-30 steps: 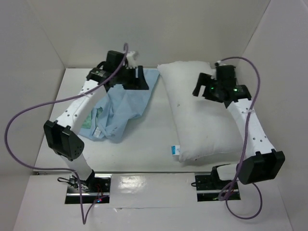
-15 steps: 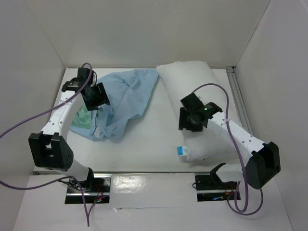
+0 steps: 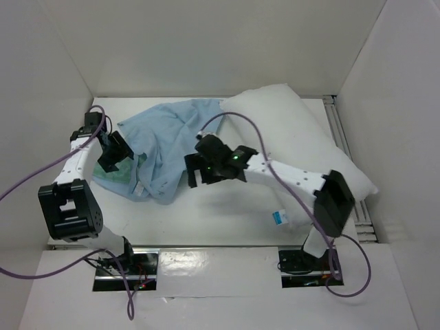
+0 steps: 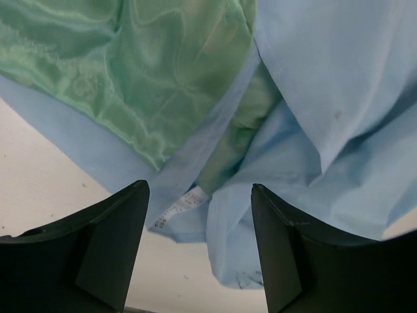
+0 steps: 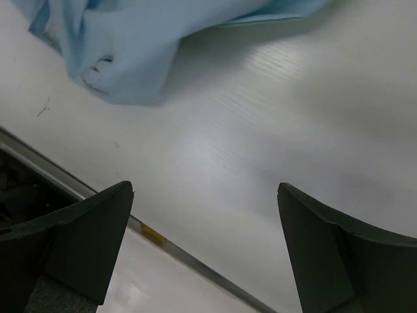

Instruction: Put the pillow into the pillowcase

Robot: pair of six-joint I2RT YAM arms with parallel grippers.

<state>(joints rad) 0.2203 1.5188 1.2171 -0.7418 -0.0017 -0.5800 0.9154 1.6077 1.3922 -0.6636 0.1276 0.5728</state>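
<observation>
From above, the pillow lies slanted on the far right of the table. Its small blue tag is at the near corner, and the right arm reaches across over the pillow. The pillowcase lies crumpled on the far left, just beside the pillow, with mostly its blue side up. The left gripper hangs over the pillowcase's left edge. The right gripper hangs by its near right corner. The pillow shows only from above. The left wrist camera shows the shiny green side and a little white label up close. The fingers there are spread apart with nothing between them. The right wrist camera shows bare table and one blue cloth corner, and its fingers are spread wide and empty.
</observation>
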